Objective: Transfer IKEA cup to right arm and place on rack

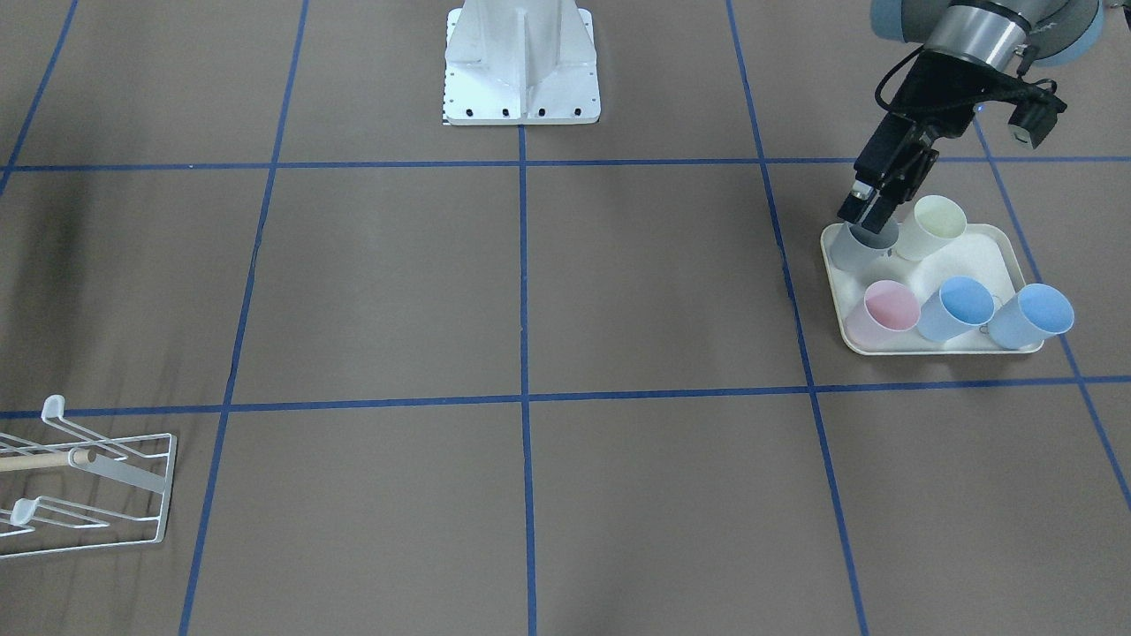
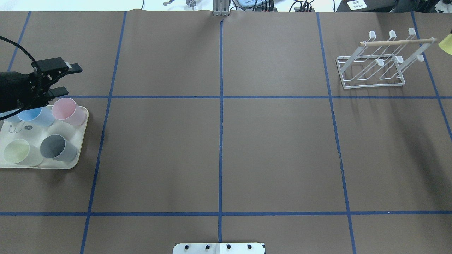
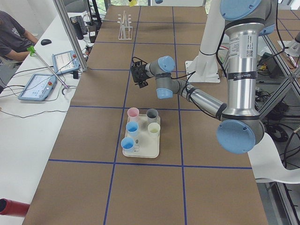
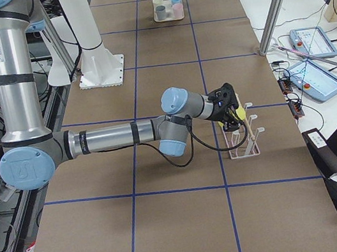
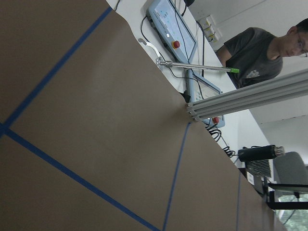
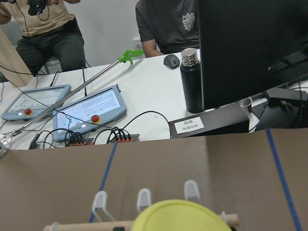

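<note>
1 blue-taped brown table (image 2: 282, 158) — left gripper (image 2: 72, 80) agape, empty; right gripper (image 4: 232, 111): holding yellow cup.

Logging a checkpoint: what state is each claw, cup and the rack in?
Left claw: open, empty.
Right claw: holding yellow cup.
Yellow cup: at right claw, by rack.
Pink cup, grey cup, cream cup, blue cup, second blue cup: upright, empty, on tray.
Rack: standing, prongs bare.
</note>
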`<state>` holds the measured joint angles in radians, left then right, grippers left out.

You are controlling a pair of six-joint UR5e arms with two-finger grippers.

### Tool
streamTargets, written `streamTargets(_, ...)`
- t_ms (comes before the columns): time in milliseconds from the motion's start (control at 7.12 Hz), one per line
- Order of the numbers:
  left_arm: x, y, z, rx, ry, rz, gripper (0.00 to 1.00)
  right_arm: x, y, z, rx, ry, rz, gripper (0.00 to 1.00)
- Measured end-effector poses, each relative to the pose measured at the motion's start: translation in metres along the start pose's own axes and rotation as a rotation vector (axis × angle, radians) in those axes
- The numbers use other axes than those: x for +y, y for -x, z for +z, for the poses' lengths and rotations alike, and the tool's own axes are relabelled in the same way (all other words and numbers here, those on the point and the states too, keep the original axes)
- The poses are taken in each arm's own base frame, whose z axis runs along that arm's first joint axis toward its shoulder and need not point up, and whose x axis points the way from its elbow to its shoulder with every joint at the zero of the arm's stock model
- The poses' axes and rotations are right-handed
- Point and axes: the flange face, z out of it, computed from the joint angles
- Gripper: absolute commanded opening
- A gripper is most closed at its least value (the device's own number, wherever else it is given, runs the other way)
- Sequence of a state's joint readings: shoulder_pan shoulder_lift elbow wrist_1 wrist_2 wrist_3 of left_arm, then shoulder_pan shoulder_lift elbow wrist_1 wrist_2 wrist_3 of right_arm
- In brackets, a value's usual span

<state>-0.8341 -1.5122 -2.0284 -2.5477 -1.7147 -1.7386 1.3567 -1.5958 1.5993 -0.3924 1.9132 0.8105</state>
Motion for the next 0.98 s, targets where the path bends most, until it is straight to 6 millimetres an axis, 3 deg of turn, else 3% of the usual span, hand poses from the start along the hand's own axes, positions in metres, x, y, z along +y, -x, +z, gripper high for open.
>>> streamTargets(141, -0.004, 0.008, -0.002, -0.021, -0.005, 0.011, 1.00, 0.002, -0.004, 0.004, 0.052, -0.016, -0.055, 0.00)
streamTargets(422, -0.007, 0.017, -0.003, -0.043, -0.008, 0.042, 1.00, 0.017, 0.008, 0.021, 0.086, -0.014, -0.114, 0.00)
streamTargets(703, -0.008, 0.021, -0.003, -0.051, -0.007, 0.054, 1.00, 0.031, 0.020, 0.031, 0.079, 0.007, -0.135, 0.00)
streamTargets(984, -0.008, 0.022, -0.003, -0.053, -0.007, 0.055, 1.00, 0.036, 0.019, 0.041, 0.100, 0.006, -0.169, 0.00)
